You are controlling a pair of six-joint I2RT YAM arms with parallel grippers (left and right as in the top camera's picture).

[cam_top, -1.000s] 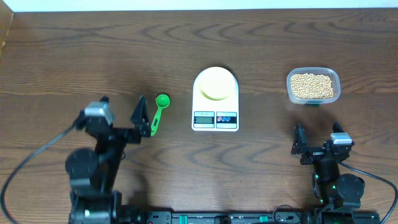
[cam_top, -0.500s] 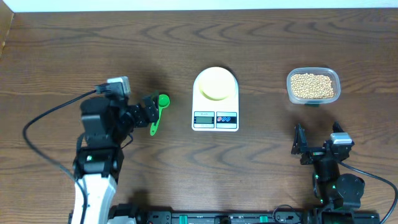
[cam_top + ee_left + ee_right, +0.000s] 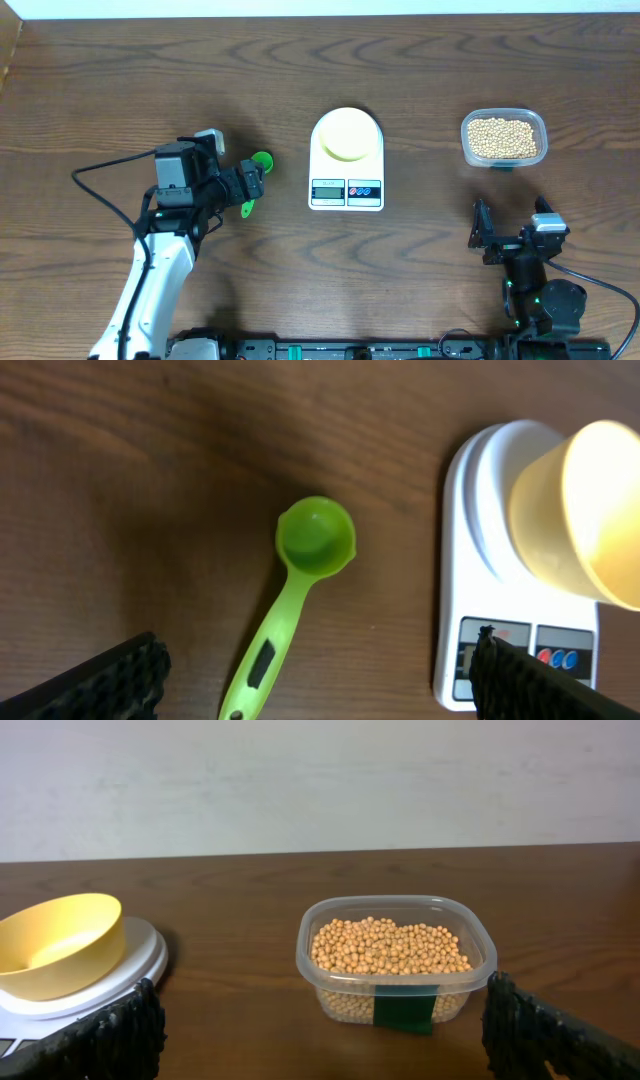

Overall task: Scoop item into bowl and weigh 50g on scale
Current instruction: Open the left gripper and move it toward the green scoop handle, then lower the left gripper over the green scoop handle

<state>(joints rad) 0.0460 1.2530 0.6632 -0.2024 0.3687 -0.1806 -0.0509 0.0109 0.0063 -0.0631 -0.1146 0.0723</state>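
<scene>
The tan beans [image 3: 502, 138] fill a clear tub at the back right, and in the right wrist view the beans [image 3: 390, 945] lie straight ahead. The pale-yellow bowl [image 3: 346, 134] stands on the white scale [image 3: 346, 190] at the table's middle. A green scoop [image 3: 256, 166] lies left of the scale. My left gripper [image 3: 242, 188] hovers open over its handle. In the left wrist view the scoop [image 3: 315, 540] lies between the spread fingers of the left gripper [image 3: 318, 678], untouched. My right gripper [image 3: 508, 228] rests open near the front right, well short of the tub.
The clear tub [image 3: 400, 1000] carries a green tape patch on its near side. In the left wrist view the bowl [image 3: 590, 510] and scale [image 3: 480, 560] sit close on the right of the scoop. Bare wood surrounds the objects.
My left arm has swung forward and to the right, bringing its open gripper over the scoop's handle. The right arm has not moved.
</scene>
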